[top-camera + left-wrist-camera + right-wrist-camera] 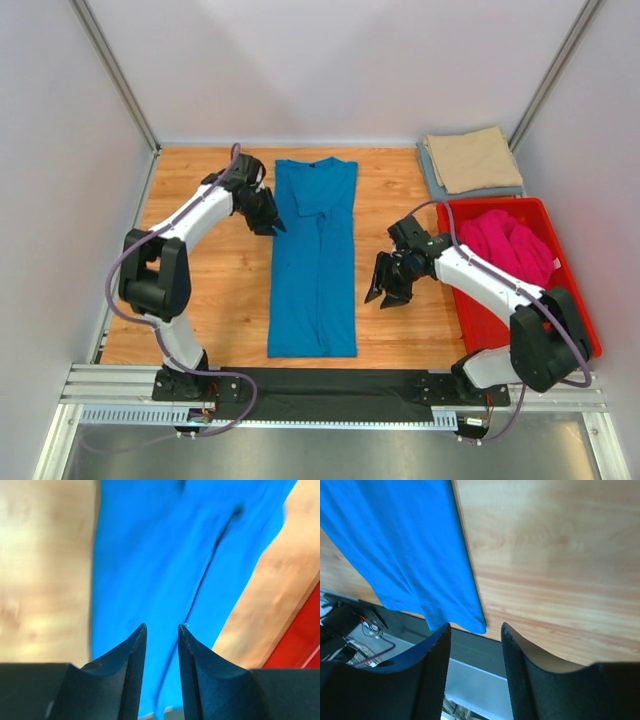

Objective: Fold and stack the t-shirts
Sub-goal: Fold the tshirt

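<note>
Hem at the near end, the blue t-shirt (314, 260) lay flat on the table (205, 300) as a narrow strip, long axis running near to far. The right gripper (388, 292), jaws parted and empty, hung near its right edge; the left gripper (272, 218), also parted and empty, stood beside the collar end.

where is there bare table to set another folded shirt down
Bare wood lies between the blue shirt and the left wall, partly under the left arm, and at the far edge between that shirt and the folded tan shirt. The right side is crowded: red bin, pink shirt, right gripper.
</note>
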Available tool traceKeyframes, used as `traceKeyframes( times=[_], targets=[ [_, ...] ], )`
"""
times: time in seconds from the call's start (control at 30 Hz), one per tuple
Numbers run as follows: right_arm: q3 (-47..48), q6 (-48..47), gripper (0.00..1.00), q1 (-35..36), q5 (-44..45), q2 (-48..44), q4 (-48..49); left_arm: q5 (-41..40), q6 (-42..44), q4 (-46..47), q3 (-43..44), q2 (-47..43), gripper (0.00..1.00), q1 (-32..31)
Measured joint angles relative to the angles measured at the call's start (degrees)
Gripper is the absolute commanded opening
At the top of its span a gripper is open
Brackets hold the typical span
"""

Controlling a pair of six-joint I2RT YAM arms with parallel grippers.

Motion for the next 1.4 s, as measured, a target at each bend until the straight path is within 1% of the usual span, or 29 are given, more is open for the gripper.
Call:
traceKeyframes(
  times=[0.13, 0.3, 0.5, 0.63, 0.77, 0.93, 1.0, 1.17, 1.4],
  targets=[
    [-3.76, 3.37, 0.46, 3.93, -1.2, -3.32, 1.22, 2.08, 2.84, -2.29, -11.32, -8.9, 0.41, 1.01],
    [-7.32, 6.23, 0.46, 9.05, -3.48, -3.08, 4.63, 5.79, 4.9, -5.6, -26.18, -19.37, 0.43, 2.03],
    [-12.59, 10.1, 0.46, 14.99, -4.7, -3.13, 8.0, 11.41, 4.33, -7.98, -41.46, -32.22, 0.45, 1.97],
    [-16.2, 13.62, 0.45, 17.51, -4.5, -3.89, 10.93, 13.81, 2.56, -8.24, -49.62, -38.29, 0.48, 1.6],
    [-18.38, 16.33, 0.45, 19.06, -4.46, -4.09, 14.05, 15.91, 0.2, -6.93, -51.95, -40.98, 0.48, 0.72],
    [-19.43, 17.62, 0.43, 19.47, -4.2, -3.02, 17.18, 17.62, -1.6, -3.61, -54.31, -36.96, 0.45, -1.05],
    [-19.54, 17.94, 0.43, 19.65, -3.93, -2.38, 17.94, 17.53, -2.36, -3.43, -55.32, -35.3, 0.45, -2.34],
    [-19.61, 18.67, 0.4, 20.44, -3.04, -2.1, 18.93, 16.55, -3.78, -2.93, -55.82, -35.04, 0.45, -4.35],
    [-19.74, 18.95, 0.36, 20.63, -1.31, -1.97, 18.91, 14.78, -5.01, -1.51, -55.89, -33.68, 0.4, -5.75]
  ],
)
